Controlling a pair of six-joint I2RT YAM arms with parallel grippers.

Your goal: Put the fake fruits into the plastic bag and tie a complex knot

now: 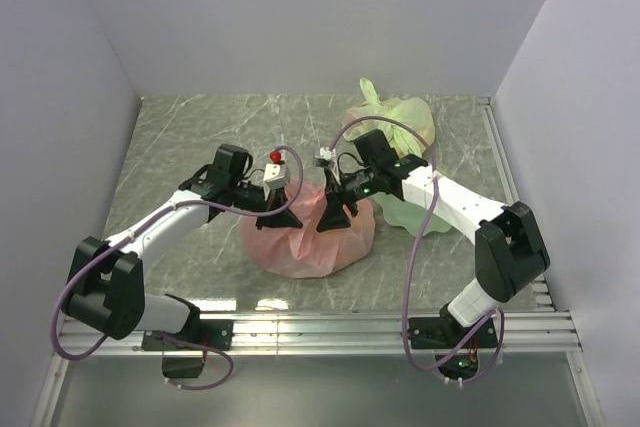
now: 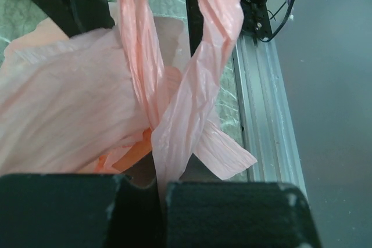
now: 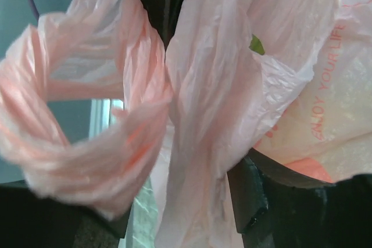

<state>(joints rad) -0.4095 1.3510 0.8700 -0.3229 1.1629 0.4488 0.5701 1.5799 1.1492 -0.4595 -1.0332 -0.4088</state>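
Left gripper (image 2: pixel 160 197) is pinched shut on one twisted handle of the plastic bag (image 1: pixel 300 242), and the strand runs straight up from between its pads. At the centre of the table (image 1: pixel 180 137) the bag sits as a full, rounded heap between the two arms. The fake fruits (image 2: pixel 125 156) therefore look to be inside, and the job has reached the knot. Right gripper (image 3: pixel 183 213) has bunched pink film passing between its jaws, which stand somewhat apart (whether they actually bite the film, I cannot tell). Far right and behind lies a pale green knotted bag (image 1: pixel 395 119), not in play.

Next, one handle has to be wrapped round the other and drawn through, with both under tension. Only the left wrist view shows the two handles crossing; both wrist views show an orange patch beneath the film. Only the right wrist view shows the open handle loop and a green sliver.
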